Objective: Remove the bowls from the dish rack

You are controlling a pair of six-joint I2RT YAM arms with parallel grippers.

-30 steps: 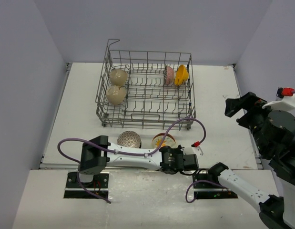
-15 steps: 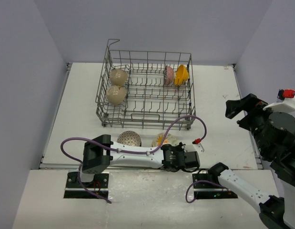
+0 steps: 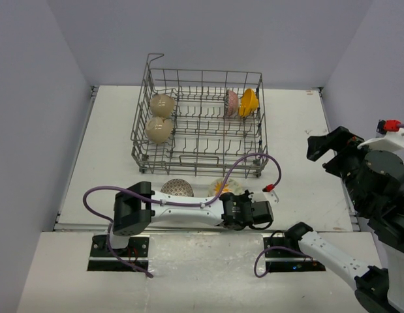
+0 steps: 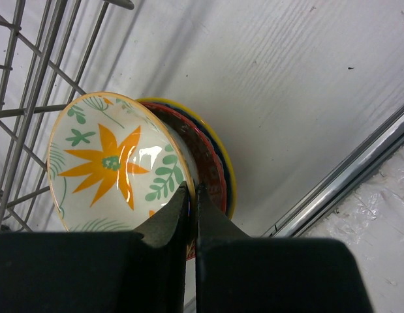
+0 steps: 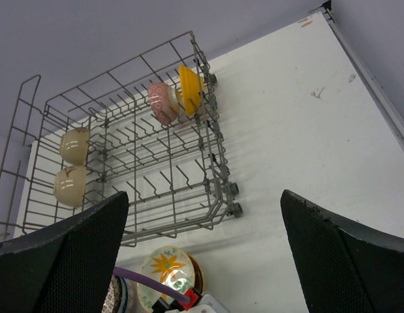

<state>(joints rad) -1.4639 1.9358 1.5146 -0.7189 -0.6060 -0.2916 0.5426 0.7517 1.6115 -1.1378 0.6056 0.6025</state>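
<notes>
From above, the dish rack [image 3: 188,160] is standing at the back-centre of the table [image 3: 296,124]. It is carrying two beige bowls [image 3: 162,104] at its left end and a pink bowl [image 3: 232,103] beside a yellow bowl [image 3: 248,102] at its right. A wide strip of tabletop is running from its right wall to the table's right edge, where the right gripper [image 3: 319,158] is hanging. The left arm is lying along the near edge beside a patterned bowl [image 3: 177,188]. At the left wrist, the left gripper [image 4: 193,192] is pinching the rim of the flower bowl [image 4: 110,163]. That bowl is tilting on a stack [image 4: 211,166] between the rack's wires and the edge strip [image 4: 345,182]. At the right wrist, the fingers [image 5: 64,248] are gaping wide, holding nothing.
</notes>
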